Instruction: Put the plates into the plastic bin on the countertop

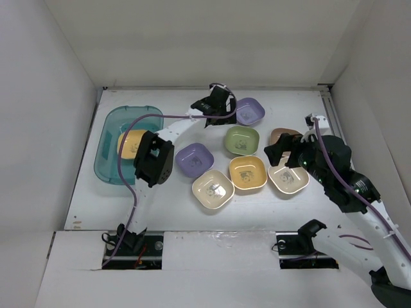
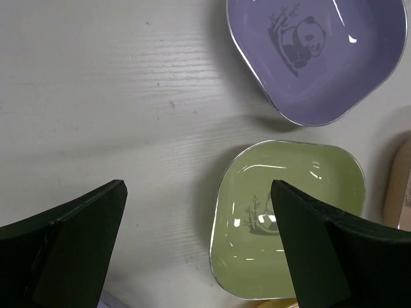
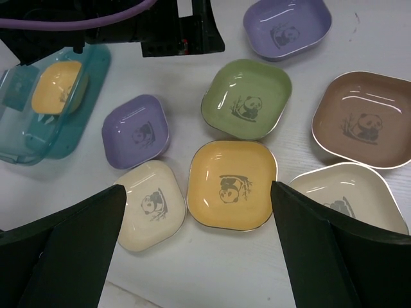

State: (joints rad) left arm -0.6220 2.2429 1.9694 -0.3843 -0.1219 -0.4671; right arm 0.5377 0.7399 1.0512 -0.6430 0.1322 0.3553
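Note:
The teal plastic bin (image 1: 104, 160) stands at the left of the white countertop (image 1: 167, 208) and holds one yellow plate (image 1: 132, 144). Several plates lie to its right: purple (image 1: 250, 111), green (image 1: 242, 140), purple (image 1: 194, 160), cream (image 1: 212, 188), yellow (image 1: 248, 172), cream (image 1: 288, 179), and brown (image 1: 283, 135), partly hidden. My left gripper (image 1: 218, 110) is open and empty, above bare countertop (image 2: 128, 96) left of the green plate (image 2: 289, 218) and the purple plate (image 2: 321, 51). My right gripper (image 1: 279, 156) is open and empty, high over the yellow plate (image 3: 232, 185).
White walls close the countertop at the left, back and right. The left arm's purple cable (image 1: 128, 186) loops over the bin's near side. In the right wrist view the bin (image 3: 19, 144) shows at the far left and the left arm (image 3: 173, 29) at the top.

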